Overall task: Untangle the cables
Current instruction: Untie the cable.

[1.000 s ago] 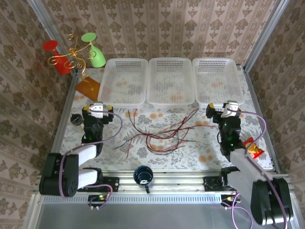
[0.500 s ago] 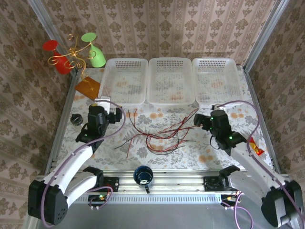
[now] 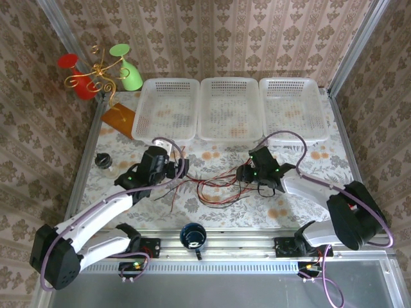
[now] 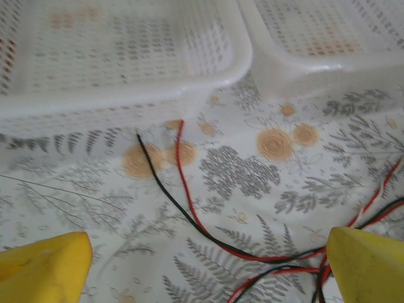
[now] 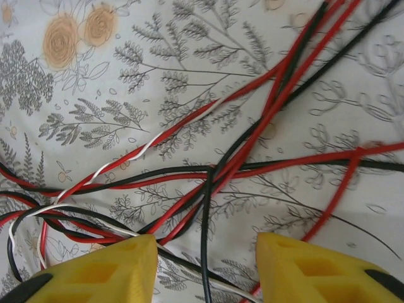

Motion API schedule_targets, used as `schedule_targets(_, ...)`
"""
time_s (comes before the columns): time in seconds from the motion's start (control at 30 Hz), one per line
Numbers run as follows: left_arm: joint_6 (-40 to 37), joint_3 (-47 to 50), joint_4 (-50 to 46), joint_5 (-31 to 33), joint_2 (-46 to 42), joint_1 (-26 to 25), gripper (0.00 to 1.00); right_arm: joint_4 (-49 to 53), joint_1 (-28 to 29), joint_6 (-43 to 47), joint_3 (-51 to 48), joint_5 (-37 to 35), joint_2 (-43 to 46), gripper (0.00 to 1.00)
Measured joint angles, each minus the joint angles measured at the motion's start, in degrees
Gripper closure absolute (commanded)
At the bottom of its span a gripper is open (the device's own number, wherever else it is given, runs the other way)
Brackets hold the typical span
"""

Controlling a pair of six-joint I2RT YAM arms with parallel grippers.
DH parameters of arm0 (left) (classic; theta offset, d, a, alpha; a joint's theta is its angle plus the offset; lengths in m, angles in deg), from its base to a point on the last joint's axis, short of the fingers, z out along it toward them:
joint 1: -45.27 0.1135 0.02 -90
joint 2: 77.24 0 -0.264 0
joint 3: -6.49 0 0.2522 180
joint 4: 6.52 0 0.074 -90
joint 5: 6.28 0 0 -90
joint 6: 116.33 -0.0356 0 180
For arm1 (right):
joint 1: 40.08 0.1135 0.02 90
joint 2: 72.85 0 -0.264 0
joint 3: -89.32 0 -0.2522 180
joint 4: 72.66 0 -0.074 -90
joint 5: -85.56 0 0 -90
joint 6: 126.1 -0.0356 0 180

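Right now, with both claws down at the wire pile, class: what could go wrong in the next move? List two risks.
1. The right claw straddles a spot where several red and black wires cross; closing there may pinch more than one and tighten the tangle.
2. The left claw hangs open near the white basket; wire ends lie by its rim, so a pull might snag them there.

Cables (image 3: 218, 183) sprawled mid-table, baskets (image 3: 231, 133) walling far side, cup (image 3: 192, 236) near front edge
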Motion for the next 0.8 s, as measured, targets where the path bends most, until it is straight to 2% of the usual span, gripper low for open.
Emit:
schedule_targets(0.23, 2.8, 0.0, 1.0, -0.5, 4.5, -3.7, 0.07, -1.9, 0.2, -0.7, 2.4, 2.5, -5.7, 0.67)
schedule_targets(0.43, 4.1, -0.2, 1.6, -1.0, 5.7, -4.3, 0.08, -1.7, 0.2, -0.9, 4.4, 2.9, -8.3, 0.71)
schedule_targets(0.67, 5.3, -0.2, 1.7, -1.9, 5.7, -4.3, 0.09, 0.3, 0.2, -1.6, 4.4, 2.8, -8.4, 0.67)
schedule_targets(0.8, 5.8, -0.2, 1.7, -2.1, 5.7, -4.3, 0.09, 1.3, 0.2, -2.2, 4.4, 2.8, -8.4, 0.68)
